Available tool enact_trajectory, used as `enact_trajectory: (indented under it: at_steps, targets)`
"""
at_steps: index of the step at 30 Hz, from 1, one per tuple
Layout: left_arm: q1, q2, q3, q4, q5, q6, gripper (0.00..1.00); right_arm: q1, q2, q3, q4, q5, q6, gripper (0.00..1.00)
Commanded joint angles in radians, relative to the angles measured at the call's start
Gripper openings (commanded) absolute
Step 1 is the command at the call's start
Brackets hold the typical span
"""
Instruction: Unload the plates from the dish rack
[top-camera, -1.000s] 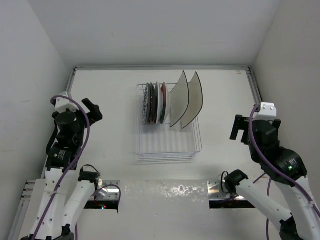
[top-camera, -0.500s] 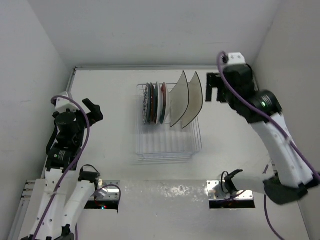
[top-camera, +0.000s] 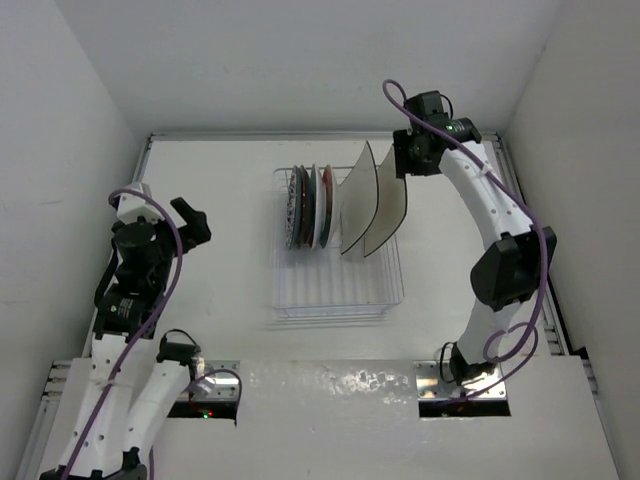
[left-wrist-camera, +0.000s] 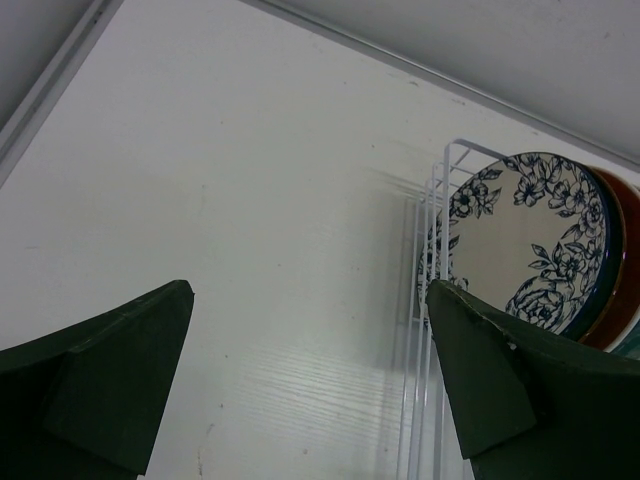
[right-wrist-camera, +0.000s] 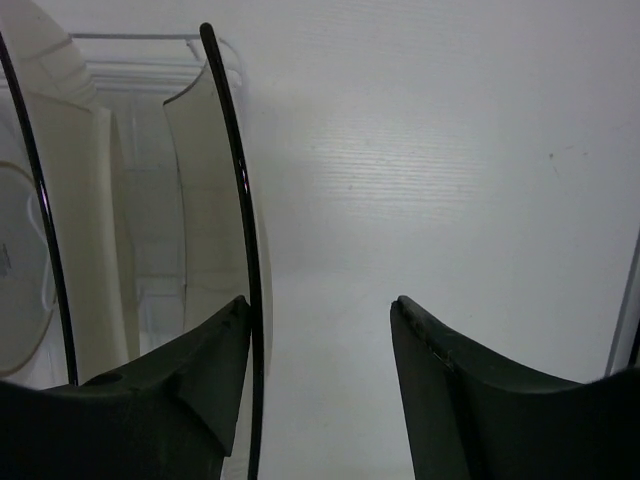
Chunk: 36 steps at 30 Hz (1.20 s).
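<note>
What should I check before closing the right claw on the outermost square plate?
1. Right claw open: ok, jaws about half open.
2. Rim of the outermost square plate centred in the gap: not ok, it runs right along the inner edge of one finger.
3. Neighbouring square plate outside the jaws: ok, it stands a gap away.
4. Depth of bite on the plate: cannot tell.
5. Target standing in the dish rack: ok.
6. Left claw out of the way: ok, open, empty, off to the rack's far side.
</note>
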Motion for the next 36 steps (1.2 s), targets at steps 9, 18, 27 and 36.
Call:
enact_trajectory:
  at_steps: [9, 18, 27, 36]
  targets:
    - [-0.008, 0.013, -0.005, 0.040, 0.038, 0.011, 1.00, 0.001, 0.046, -0.077, 0.089, -0.151, 0.025, 0.40]
    - [-0.008, 0.018, -0.005, 0.040, 0.038, 0.012, 1.00, 0.002, 0.026, -0.030, 0.081, -0.095, 0.111, 0.00]
    - [-0.008, 0.019, -0.007, 0.040, 0.037, 0.012, 1.00, -0.016, -0.029, 0.171, 0.019, 0.049, 0.217, 0.00]
    - [-0.009, 0.019, -0.006, 0.040, 0.037, 0.011, 1.00, -0.083, -0.098, 0.302, -0.047, 0.131, 0.198, 0.00]
